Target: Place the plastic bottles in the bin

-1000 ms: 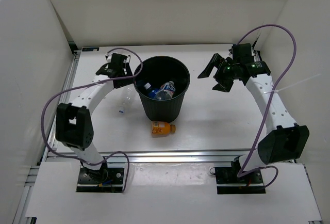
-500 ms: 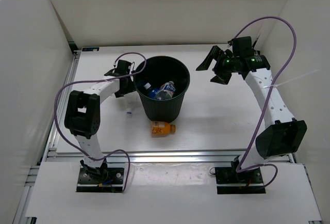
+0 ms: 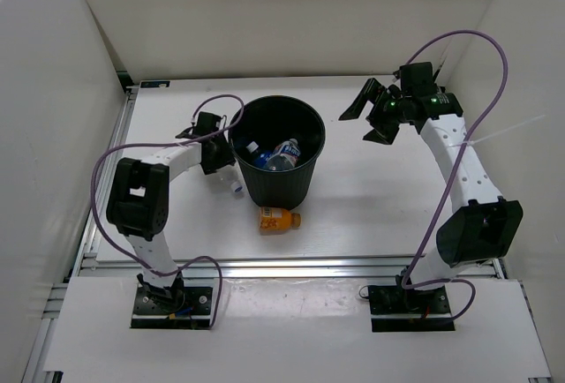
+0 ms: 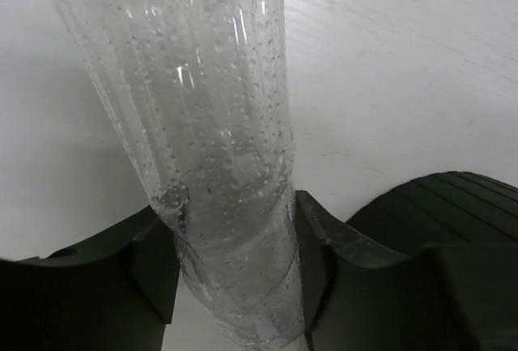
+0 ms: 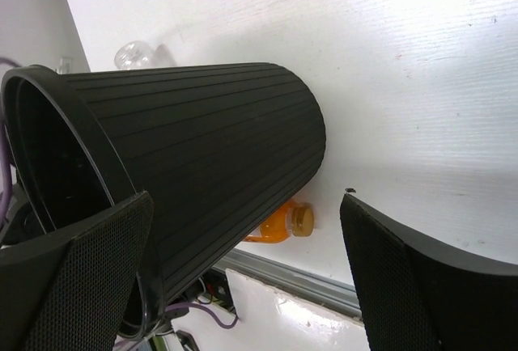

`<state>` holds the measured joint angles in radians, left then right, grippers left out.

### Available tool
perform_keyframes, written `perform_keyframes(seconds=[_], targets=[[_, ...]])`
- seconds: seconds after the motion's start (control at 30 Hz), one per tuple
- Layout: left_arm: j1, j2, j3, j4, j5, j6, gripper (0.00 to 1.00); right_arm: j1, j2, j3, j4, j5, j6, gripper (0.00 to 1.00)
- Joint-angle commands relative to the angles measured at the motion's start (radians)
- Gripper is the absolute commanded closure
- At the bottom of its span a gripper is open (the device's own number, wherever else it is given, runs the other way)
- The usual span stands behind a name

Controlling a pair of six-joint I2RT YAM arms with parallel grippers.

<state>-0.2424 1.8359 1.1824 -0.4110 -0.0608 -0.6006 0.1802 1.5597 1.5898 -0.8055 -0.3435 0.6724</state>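
My left gripper [image 4: 235, 234] is shut on a clear plastic bottle [image 4: 202, 116] wet with droplets, its dark fingers [image 4: 154, 258] pressed on both sides of the bottle's body. Seen from above, that gripper [image 3: 217, 159] sits low against the left side of the round black bin [image 3: 279, 99], and the bottle's capped end [image 3: 234, 185] sticks out toward the near side. Inside the bin lie a blue-labelled bottle [image 3: 285, 153] and a white-capped one [image 3: 252, 147]. A short orange bottle [image 3: 279, 218] lies on the table in front of the bin. My right gripper [image 3: 371, 119] hangs open to the bin's right, holding nothing.
White walls close in the table on the left, back and right. A metal rail [image 3: 291, 264] runs along the near edge. In the right wrist view the ribbed bin wall [image 5: 210, 133] fills the left, with the orange bottle [image 5: 285, 223] peeking from behind it.
My left gripper came toward the near side along the bin's left and closed on the clear bottle that lay there. The right gripper rose slightly and stays open.
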Motion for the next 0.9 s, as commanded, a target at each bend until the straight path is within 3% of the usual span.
perform_keyframes(seconds=[0.0, 0.13, 0.27, 0.53, 0.7, 0.87], targets=[[0.014, -0.099, -0.043, -0.035, -0.100, -0.001, 0.46, -0.004, 0.011, 0.032, 0.028, -0.032, -0.002, 0.00], [0.014, -0.207, -0.015, -0.090, -0.201, 0.019, 0.46, -0.004, 0.011, 0.022, 0.028, -0.042, 0.007, 0.00], [0.014, -0.297, 0.150, -0.199, -0.362, 0.019, 0.46, -0.004, 0.011, -0.007, 0.037, -0.072, 0.027, 0.00], [-0.001, -0.395, 0.446, -0.221, -0.254, -0.056, 0.46, -0.004, -0.039, -0.060, 0.046, -0.081, 0.036, 0.00], [-0.159, -0.321, 0.641, -0.221, -0.212, 0.042, 0.46, -0.004, -0.081, -0.083, 0.046, -0.069, 0.036, 0.00], [-0.334, -0.270, 0.683, -0.221, -0.148, 0.139, 0.44, -0.004, -0.111, -0.123, 0.046, -0.060, 0.036, 0.00]])
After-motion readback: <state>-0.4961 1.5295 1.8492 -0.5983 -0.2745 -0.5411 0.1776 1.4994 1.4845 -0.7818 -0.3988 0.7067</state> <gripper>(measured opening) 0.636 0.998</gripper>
